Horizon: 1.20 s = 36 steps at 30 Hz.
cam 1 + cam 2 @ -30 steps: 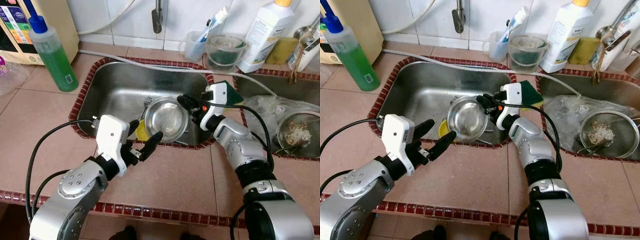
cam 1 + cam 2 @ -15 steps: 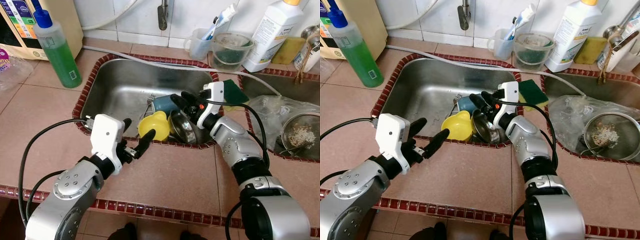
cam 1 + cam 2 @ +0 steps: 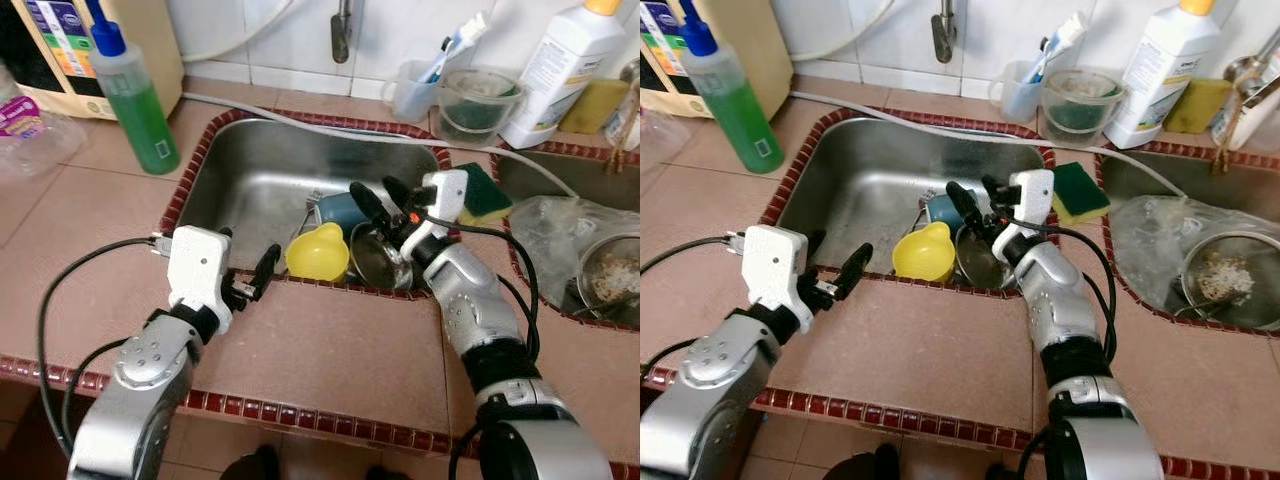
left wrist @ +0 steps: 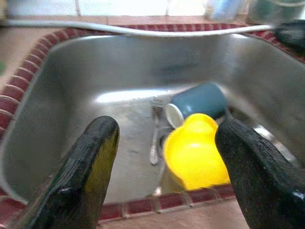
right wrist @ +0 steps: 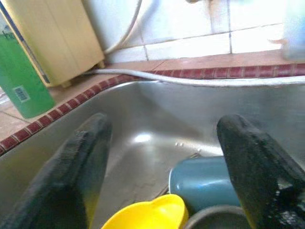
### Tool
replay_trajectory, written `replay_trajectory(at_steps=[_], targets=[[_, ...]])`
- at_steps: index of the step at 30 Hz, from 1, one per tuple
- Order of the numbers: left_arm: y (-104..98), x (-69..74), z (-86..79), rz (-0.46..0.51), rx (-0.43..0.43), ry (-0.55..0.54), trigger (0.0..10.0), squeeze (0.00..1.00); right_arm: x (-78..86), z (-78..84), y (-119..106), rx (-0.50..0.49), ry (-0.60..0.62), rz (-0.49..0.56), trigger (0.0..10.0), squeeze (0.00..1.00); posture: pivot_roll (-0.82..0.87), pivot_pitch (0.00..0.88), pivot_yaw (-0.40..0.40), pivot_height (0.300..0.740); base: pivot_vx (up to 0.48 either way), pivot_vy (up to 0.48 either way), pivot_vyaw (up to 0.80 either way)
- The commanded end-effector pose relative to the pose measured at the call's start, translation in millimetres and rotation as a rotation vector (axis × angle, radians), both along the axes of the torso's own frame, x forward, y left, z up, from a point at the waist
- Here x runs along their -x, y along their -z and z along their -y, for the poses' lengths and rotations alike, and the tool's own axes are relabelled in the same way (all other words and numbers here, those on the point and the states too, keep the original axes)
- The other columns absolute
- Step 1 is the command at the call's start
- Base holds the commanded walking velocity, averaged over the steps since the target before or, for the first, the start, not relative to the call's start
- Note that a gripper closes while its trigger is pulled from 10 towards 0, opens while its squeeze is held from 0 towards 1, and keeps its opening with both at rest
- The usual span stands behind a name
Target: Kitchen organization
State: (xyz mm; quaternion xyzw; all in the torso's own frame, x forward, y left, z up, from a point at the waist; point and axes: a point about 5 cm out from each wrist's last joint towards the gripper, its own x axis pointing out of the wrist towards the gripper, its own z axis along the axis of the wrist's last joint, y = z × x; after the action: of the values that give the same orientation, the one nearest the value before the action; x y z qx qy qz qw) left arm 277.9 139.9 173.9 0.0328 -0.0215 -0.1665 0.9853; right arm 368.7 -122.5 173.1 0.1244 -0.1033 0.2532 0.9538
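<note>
A steel bowl point(image 3: 379, 263) lies tipped on its side at the sink's front wall, next to a yellow cup point(image 3: 318, 252) and a blue cup point(image 3: 344, 211) lying on its side. My right gripper point(image 3: 377, 194) hovers open just above the bowl and blue cup, holding nothing. In the right wrist view the blue cup point(image 5: 205, 183) and yellow cup point(image 5: 147, 217) sit below the spread fingers. Over the counter at the sink's front left rim, my left gripper point(image 3: 837, 262) is open and empty. The left wrist view looks between its fingers point(image 4: 90, 157) at the yellow cup point(image 4: 198, 152) and a fork point(image 4: 155, 131).
The steel sink point(image 3: 250, 170) has a red tile rim. A green soap bottle point(image 3: 135, 105) stands back left, a faucet point(image 3: 342, 30) at the back, and a sponge point(image 3: 482, 195), clear tub point(image 3: 468, 100) and white bottle point(image 3: 560, 55) at the right. A second sink holds a strainer point(image 3: 612, 280).
The steel bowl, held up at the sink's front edge a second ago, now rests in the sink, tipped on its side. My right gripper has let go and opened. The left gripper has drawn back.
</note>
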Motion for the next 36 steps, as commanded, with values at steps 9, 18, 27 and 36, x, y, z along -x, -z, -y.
replay_trajectory(at_steps=[9,18,27,36], targets=[[11.5,-21.9,8.7,-0.005,0.065,0.016,10.0,0.0,25.8,17.8,17.1,0.01,0.185,0.041,10.0,1.0,-0.01,0.06,0.068,0.74,0.0,0.0,0.0],[27.5,-25.0,15.6,-0.03,0.086,0.022,10.0,0.0,43.4,23.4,28.5,0.048,0.292,0.041,10.0,0.36,-0.05,0.045,0.079,0.74,0.0,0.0,0.0],[35.7,-28.5,13.7,-0.008,0.09,0.013,10.0,0.0,55.3,21.7,34.9,0.055,0.345,0.024,10.0,0.0,-0.08,0.03,0.073,0.74,0.0,0.0,0.0],[35.0,-28.7,3.8,0.059,0.109,-0.015,10.0,0.0,58.1,17.9,36.9,0.155,0.364,0.058,10.0,0.0,-0.09,0.007,0.071,0.74,0.0,0.0,0.0]])
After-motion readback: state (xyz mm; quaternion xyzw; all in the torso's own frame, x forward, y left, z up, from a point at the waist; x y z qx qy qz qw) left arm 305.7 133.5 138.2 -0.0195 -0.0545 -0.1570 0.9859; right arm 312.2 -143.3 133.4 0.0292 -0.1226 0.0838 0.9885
